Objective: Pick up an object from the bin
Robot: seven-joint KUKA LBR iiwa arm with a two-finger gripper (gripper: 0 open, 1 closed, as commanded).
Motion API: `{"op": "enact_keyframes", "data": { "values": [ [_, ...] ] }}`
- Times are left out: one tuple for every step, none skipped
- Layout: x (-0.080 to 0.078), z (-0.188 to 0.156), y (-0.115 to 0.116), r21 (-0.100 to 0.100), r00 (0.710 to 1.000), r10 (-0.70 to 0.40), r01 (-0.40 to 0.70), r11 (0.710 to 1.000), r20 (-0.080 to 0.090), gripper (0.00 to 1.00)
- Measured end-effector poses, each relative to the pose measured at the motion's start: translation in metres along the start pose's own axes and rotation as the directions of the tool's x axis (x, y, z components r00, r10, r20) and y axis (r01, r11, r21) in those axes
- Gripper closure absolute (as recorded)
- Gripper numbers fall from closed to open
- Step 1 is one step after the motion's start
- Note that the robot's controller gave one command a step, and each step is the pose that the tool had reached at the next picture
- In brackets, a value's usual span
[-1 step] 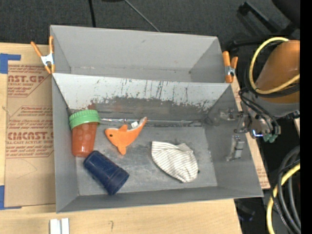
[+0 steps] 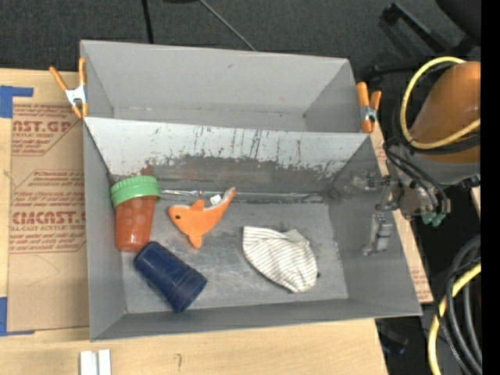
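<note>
The gripper [image 2: 378, 237] is seen at the right wall of the grey bin [image 2: 234, 92]; whether it is spread or pressed together cannot be told. The striped cloth [image 2: 281, 258] lies nearest to it. The orange toy fish [image 2: 197, 220], the dark blue cup [image 2: 170, 276] and the green-lidded orange cup [image 2: 133, 213] lie farther left. No object appears lifted, so the whole pick is judged as left to do.

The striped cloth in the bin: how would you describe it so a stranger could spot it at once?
Look at the floor of the grey metal bin, right of its middle. There lies a crumpled white cloth with thin dark stripes. It alone is soft and striped; the orange toy fish and dark blue cup to its left are plain-coloured.
</note>
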State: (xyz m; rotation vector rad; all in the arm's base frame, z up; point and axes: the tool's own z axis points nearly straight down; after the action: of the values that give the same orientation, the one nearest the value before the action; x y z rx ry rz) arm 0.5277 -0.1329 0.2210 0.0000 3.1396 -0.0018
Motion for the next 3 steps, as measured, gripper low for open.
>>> {"op": "enact_keyframes", "data": {
  "values": [
    [-0.006, 0.072, 0.048, -0.001, 0.999, 0.042, -0.042, 0.999, 0.005, 0.00],
    [-0.016, 0.063, 0.088, -0.001, 0.999, -0.037, 0.037, 0.999, -0.003, 0.00],
    [-0.002, 0.074, 0.097, -0.002, 0.991, 0.135, -0.135, 0.991, 0.001, 0.00]
  ]
}}
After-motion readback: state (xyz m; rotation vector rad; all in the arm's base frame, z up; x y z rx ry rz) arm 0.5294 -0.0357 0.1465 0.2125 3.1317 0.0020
